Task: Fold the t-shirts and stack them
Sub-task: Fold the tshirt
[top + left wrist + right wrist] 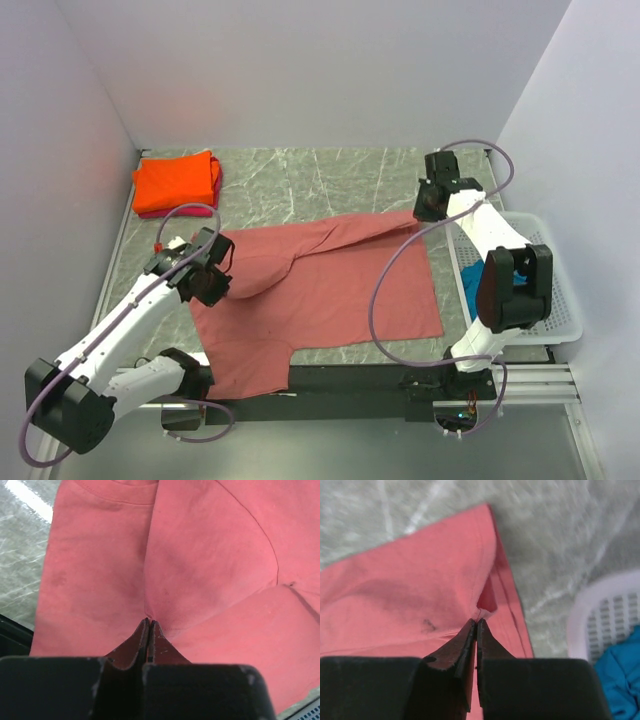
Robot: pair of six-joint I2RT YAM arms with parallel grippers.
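Right now, left claw (150, 625) clamped tight on raised fold of brick-red shirt (330, 290). Right claw (476, 624) pinched together on stitched edge of same shirt, cloth drawn to a point toward it. Shirt otherwise spread across middle of desk (330, 185). Orange shirt (178, 180) folded at far left corner, atop pink-red shirt (160, 212). Teal shirt (472, 285) in white basket (560, 300), right side.

A brick-red shirt (340, 295) lies spread out in the middle of the grey table (330, 180). The left gripper (215, 278) sits on its left side, where the cloth bunches up. One corner stretches up to the right gripper (430, 208). At the upper left, a folded orange shirt (178, 180) lies on a pink shirt (175, 212). At the right, a blue shirt (470, 287) is in a white basket (560, 310).
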